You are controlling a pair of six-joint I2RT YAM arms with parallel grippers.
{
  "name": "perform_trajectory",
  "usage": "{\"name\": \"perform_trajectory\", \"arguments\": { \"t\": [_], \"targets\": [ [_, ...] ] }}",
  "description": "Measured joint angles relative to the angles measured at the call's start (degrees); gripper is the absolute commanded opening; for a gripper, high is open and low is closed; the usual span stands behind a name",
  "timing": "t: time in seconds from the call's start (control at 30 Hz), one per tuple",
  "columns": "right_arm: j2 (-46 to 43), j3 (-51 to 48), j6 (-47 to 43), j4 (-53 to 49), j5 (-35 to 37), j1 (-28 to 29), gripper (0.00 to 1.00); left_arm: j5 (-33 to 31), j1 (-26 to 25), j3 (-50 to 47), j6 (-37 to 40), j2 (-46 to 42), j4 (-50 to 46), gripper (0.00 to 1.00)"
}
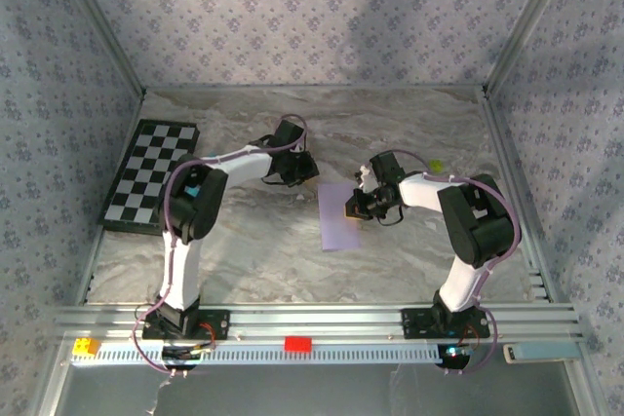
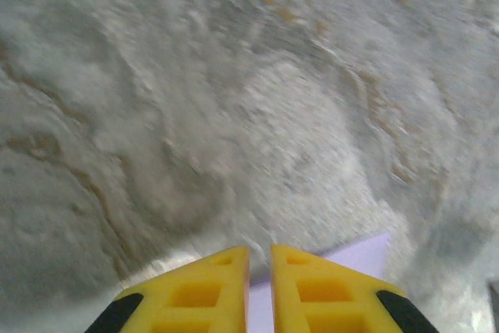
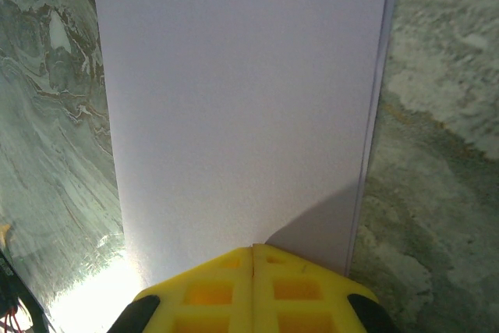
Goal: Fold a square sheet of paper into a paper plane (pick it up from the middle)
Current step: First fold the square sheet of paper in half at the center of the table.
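**Lilac sheet of paper** (image 1: 336, 223) is lying folded double at the middle of the desk (image 1: 253, 250). Right pincer (image 1: 353, 209), fingertips pressed together, is sitting at the sheet's right edge. Left pincer (image 1: 304, 174) is hovering just beside the far left corner, jaws standing a narrow slit apart and gripping nothing. Checkered board (image 1: 151, 174) is lying at far left.

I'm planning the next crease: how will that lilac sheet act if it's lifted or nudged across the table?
Probably floppy: the lilac sheet looks thin, lying flat, with a second layer showing along its edge. Likely very light, so a nudge may slide it on the marbled table unless the right pincer pins it.
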Motion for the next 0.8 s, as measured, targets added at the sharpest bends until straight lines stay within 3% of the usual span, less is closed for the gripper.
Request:
{"name": "perform_trajectory", "arguments": {
  "t": [0.2,0.37,0.8],
  "targets": [
    [0.0,0.0,0.0,0.0,0.2,0.0,0.00,4.3,-4.2,-6.8,1.0,-7.5,3.6,0.14],
    [0.0,0.0,0.0,0.0,0.2,0.0,0.00,9.6,-7.9,-12.9,1.3,-8.8,7.1,0.14],
    [-0.4,-0.5,0.0,0.0,0.2,0.0,0.00,12.3,-9.1,-22.1,3.9,-8.8,10.4,0.14]
  ]
}}
